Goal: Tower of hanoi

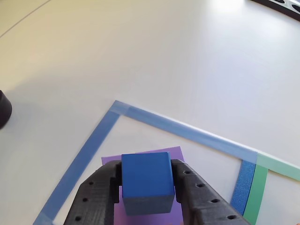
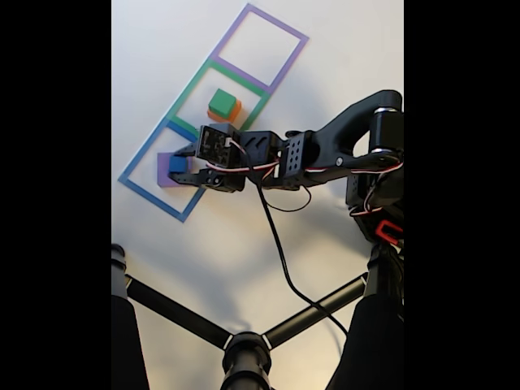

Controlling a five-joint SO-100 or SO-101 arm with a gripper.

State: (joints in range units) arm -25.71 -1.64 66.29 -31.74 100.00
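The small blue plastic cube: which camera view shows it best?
The other view shows the small blue plastic cube best: it is large and sharp there, held between the black gripper fingers above the flat purple block. The fixed view shows the cube as a tiny blue patch inside the blue tape square.

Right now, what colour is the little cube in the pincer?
Blue cube, clearest in the other view.

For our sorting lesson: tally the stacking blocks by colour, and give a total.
Blue block: 1
Purple block: 1
Green block: 1
Orange block: 1
Total: 4
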